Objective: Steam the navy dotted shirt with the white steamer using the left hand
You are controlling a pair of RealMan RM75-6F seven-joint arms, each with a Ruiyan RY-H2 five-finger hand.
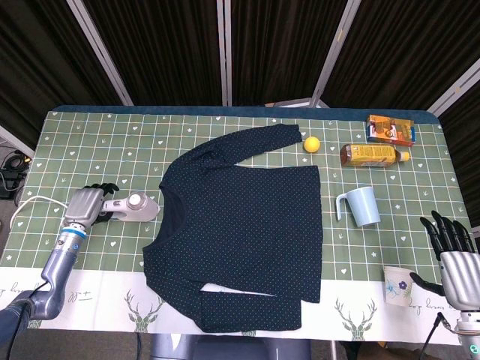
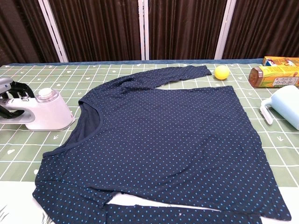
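While the steamer [image 1: 129, 207] stands on its base with its long axis running from the left hand [image 1: 86, 206] toward the shirt [image 1: 244, 225], its handle is wrapped by that hand's fingers; the open-fingered right hand [image 1: 456, 255] is far off.

Navy shirt [image 1: 244, 225] dotted pale blue, white steamer [image 2: 46, 110] at nine o'clock — green checked tablecloth [image 1: 90, 142], yellow ball [image 1: 311, 144], pale-blue cup [image 1: 361, 205].
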